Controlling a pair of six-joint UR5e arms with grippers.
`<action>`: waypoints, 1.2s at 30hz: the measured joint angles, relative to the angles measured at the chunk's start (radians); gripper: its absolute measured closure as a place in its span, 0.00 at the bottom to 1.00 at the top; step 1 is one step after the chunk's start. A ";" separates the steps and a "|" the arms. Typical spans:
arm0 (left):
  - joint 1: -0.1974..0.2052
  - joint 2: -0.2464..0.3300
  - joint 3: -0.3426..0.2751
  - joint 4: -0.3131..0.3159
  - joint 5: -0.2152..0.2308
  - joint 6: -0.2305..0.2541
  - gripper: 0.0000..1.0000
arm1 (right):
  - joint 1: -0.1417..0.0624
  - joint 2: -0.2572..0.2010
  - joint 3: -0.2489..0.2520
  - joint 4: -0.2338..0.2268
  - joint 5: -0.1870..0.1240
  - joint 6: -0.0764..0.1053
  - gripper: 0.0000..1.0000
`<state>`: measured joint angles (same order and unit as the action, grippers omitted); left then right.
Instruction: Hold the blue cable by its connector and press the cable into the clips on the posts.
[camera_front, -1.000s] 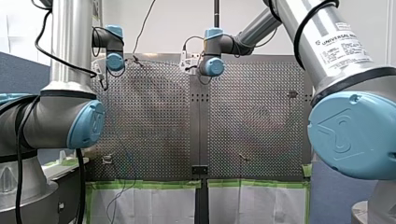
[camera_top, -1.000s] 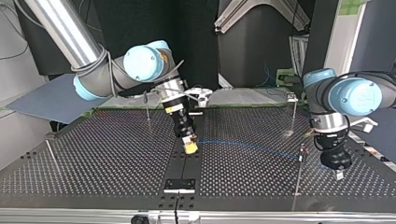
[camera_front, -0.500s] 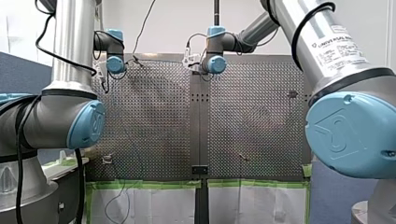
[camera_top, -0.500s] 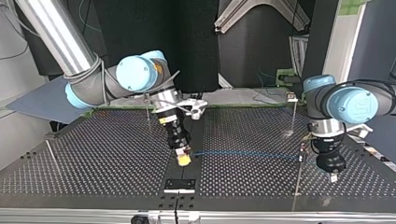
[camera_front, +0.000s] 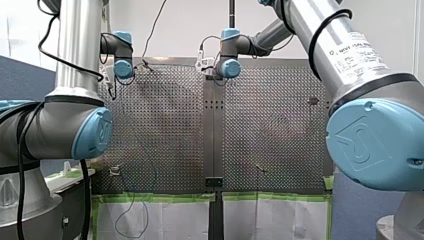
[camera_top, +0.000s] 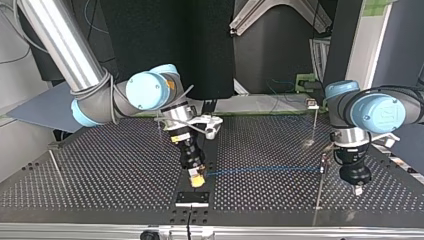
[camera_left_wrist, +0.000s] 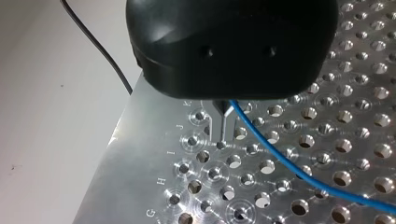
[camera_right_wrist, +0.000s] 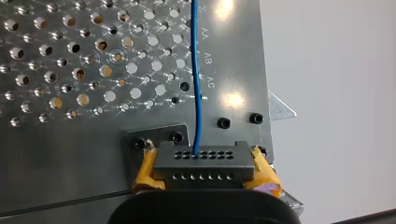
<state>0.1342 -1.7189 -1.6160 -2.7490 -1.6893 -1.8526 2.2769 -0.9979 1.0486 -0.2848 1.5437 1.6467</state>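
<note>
At the far edge of the perforated table (camera_front: 165, 125) in the front view, both wrists hang close to the surface. My left arm (camera_front: 75, 65) rises as an upright column and folds forward to a wrist at the view's left. My right arm (camera_front: 330, 45) slants in from the right and reaches to the table's middle seam, and both grippers are hidden beneath the wrists. In the top view my right arm comes down steeply, bends at its blue-capped wrist and points my right gripper (camera_top: 197, 178) at the table. The gripper is tipped a little toward the camera, its yellow pads (camera_top: 199, 181) just above the holes. From those jaws the blue cable (camera_top: 260, 170) runs in a straight, nearly level line, low over the table. It reaches a thin post (camera_top: 320, 187) that stands between the two grippers, just beside my left gripper (camera_top: 357, 186). Whether the cable sits in a clip there is too small to tell. My left arm enters low and short, its gripper aimed straight down with the tip near the surface. In the left wrist view the gripper's black body fills the upper part. The cable emerges right at the jaws and trails away over the holes. Whether the jaws pinch it or merely stand beside it I cannot tell. In the right wrist view the yellow pads are pressed against both ends of the dark grey connector (camera_right_wrist: 201, 163), clamping it. The cable leaves the connector's row of holes and runs straight ahead of the jaws. A small screwed plate (camera_right_wrist: 154, 133) lies just under them.
</note>
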 joint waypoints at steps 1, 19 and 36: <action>0.000 0.000 0.000 0.000 0.000 0.000 0.88 | 0.000 0.000 -0.001 0.000 -0.001 0.000 1.00; 0.000 0.003 -0.013 -0.025 0.049 -0.050 0.00 | 0.001 0.005 -0.002 0.013 -0.005 -0.001 1.00; -0.032 0.111 -0.068 -0.176 -0.049 -0.077 0.00 | -0.001 0.007 -0.002 0.015 -0.006 -0.004 1.00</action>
<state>0.1025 -1.6082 -1.6843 -2.9246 -1.7388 -1.9296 2.2758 -0.9911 1.0465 -0.2695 1.5375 1.6432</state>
